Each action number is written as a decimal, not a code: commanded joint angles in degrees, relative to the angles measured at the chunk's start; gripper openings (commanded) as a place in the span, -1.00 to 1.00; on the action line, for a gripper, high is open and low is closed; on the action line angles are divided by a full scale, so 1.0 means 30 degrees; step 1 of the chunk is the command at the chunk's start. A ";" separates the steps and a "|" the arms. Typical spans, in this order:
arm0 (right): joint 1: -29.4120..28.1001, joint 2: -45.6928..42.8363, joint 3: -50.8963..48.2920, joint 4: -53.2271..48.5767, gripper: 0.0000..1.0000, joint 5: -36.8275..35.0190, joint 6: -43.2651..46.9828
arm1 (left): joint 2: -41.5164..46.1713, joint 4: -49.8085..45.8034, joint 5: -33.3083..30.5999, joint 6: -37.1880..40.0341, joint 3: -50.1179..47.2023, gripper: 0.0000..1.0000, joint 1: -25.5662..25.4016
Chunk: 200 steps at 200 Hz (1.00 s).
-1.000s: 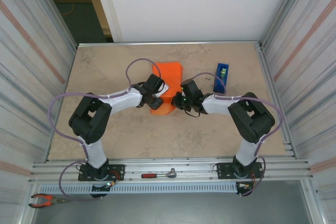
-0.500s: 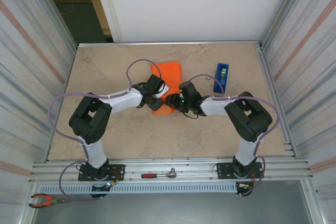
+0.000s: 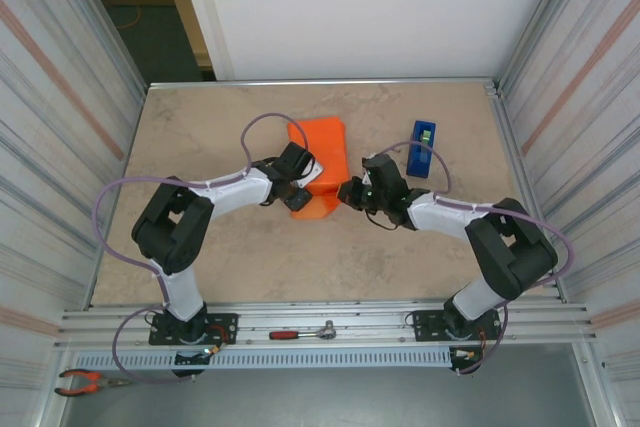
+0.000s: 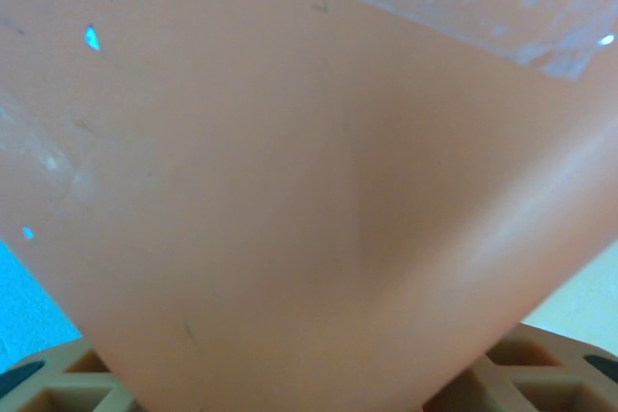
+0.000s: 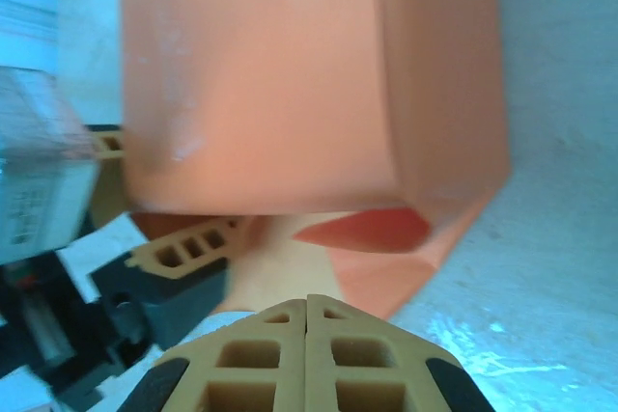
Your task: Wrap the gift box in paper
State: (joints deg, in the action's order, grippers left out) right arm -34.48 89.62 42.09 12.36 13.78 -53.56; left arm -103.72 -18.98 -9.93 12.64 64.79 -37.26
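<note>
The orange paper (image 3: pixel 318 152) lies folded over the gift box at the middle of the table, and the box is almost wholly hidden under it. In the right wrist view a pale pink face of the gift box (image 5: pixel 275 262) shows at the open near end, under loose paper flaps (image 5: pixel 367 229). My left gripper (image 3: pixel 298 185) is on the package's near-left part, fingers either side of the paper (image 4: pixel 309 190). My right gripper (image 3: pixel 349 193) is shut and empty, just off the package's near-right corner, with its fingertips (image 5: pixel 307 301) pressed together.
A blue tape dispenser (image 3: pixel 421 147) stands right of the package, behind the right arm. A red-handled ratchet (image 3: pixel 305 332) and pliers (image 3: pixel 85 380) lie on the rail at the near edge. Striped panels close both sides.
My right gripper reached in to the package's near end, then pulled back to the right and closed. The right elbow swung outward. The left gripper has stayed in place.
</note>
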 commanded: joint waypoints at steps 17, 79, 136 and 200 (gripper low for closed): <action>-0.0549 0.1563 0.0801 0.0186 -1.00 0.0119 0.0124 | -0.0305 0.0131 0.0358 -0.0098 0.0477 0.11 -0.0150; -0.1889 0.4475 0.1946 0.0881 -1.00 -0.0221 -0.0185 | -0.0283 0.0075 0.0354 -0.0110 0.0449 0.10 -0.0165; -0.2254 0.5348 0.1596 0.1790 -1.00 0.0075 -0.0719 | -0.0250 0.0050 0.0348 -0.0113 0.0437 0.09 -0.0179; -0.1545 0.2053 0.1162 0.0476 -1.00 0.0322 -0.0090 | -0.0231 -0.0026 0.0330 -0.0129 0.0435 0.09 -0.0201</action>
State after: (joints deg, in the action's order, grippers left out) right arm -40.05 101.51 46.41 16.97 13.65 -54.89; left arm -103.72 -19.05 -10.02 12.62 64.82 -37.26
